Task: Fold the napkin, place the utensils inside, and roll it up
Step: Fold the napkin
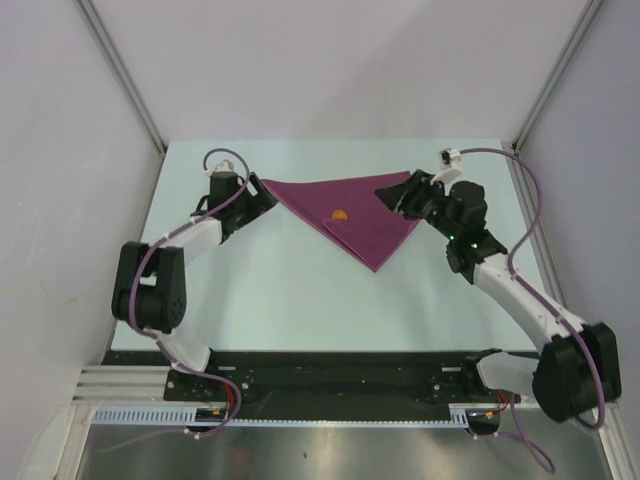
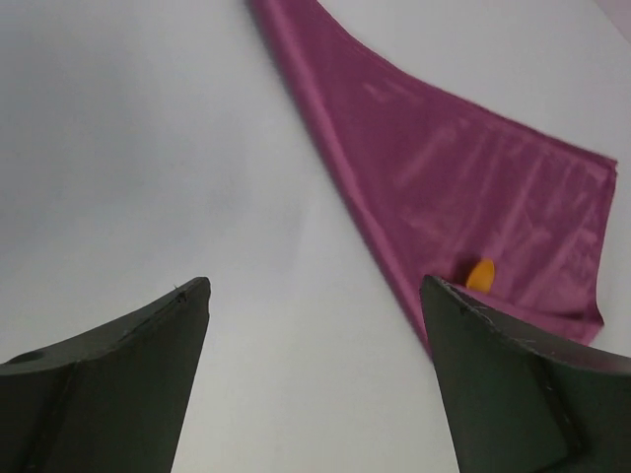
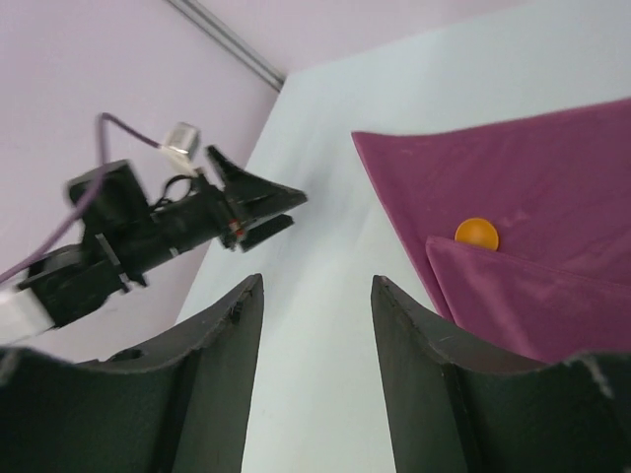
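The plum napkin (image 1: 355,218) lies folded into a triangle on the table, its point towards the near side. It also shows in the left wrist view (image 2: 473,187) and the right wrist view (image 3: 552,187). An orange utensil tip (image 1: 339,214) peeks out from under a folded flap (image 3: 513,296); the rest is hidden. The tip also shows in both wrist views (image 2: 480,273) (image 3: 476,234). My left gripper (image 1: 264,197) is open and empty at the napkin's left corner (image 2: 315,286). My right gripper (image 1: 397,195) is open and empty by the right corner (image 3: 315,281).
The pale table (image 1: 280,300) is walled at the left, back and right. The left arm (image 3: 177,217) shows in the right wrist view. A black rail (image 1: 330,370) runs along the near edge between the arm bases.
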